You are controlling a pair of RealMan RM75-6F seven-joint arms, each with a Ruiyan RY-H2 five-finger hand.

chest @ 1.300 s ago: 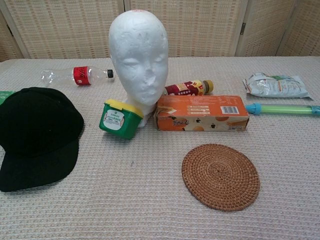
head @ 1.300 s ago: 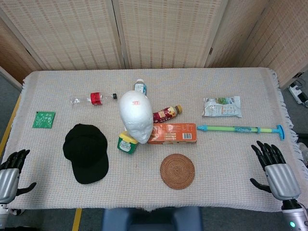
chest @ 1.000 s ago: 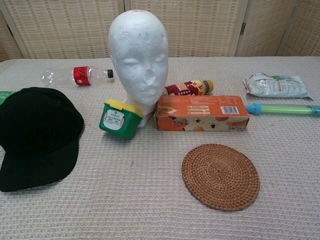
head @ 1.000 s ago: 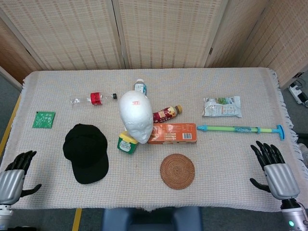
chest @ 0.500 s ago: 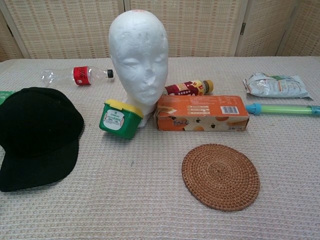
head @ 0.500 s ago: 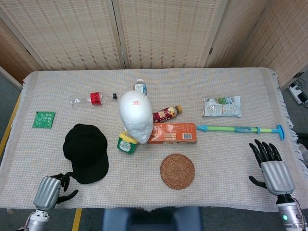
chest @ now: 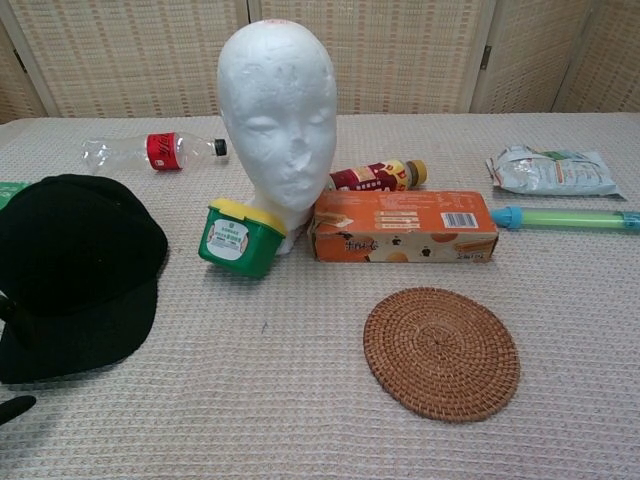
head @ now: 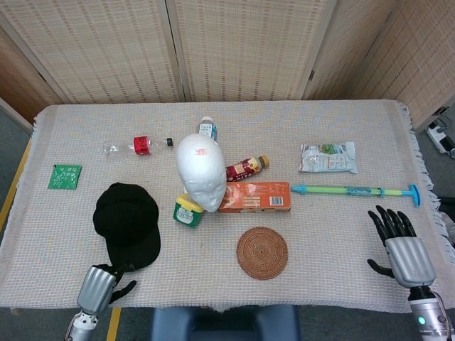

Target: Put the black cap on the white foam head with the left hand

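The left robot hand [head: 99, 285] sits at the near edge of the surface [head: 341, 273], its dark fingers reaching to the brim of the black cap [head: 128, 224]; whether they actually have hold of the brim cannot be told. The right robot hand [head: 404, 249] hovers at the near right corner with fingers spread, holding nothing. The cap lies flat, crown up, a plain matte black baseball cap with its brim pointing toward the robot, left of a green tub with a yellow lid [chest: 238, 238]. A round woven coaster [chest: 441, 352] lies near the middle. Behind it an orange box [chest: 402, 226] lies on its side, just beside the white foam head [chest: 278, 115], which stands upright, bare and facing the robot. Farther back lies a clear bottle with a red label [head: 138, 145].
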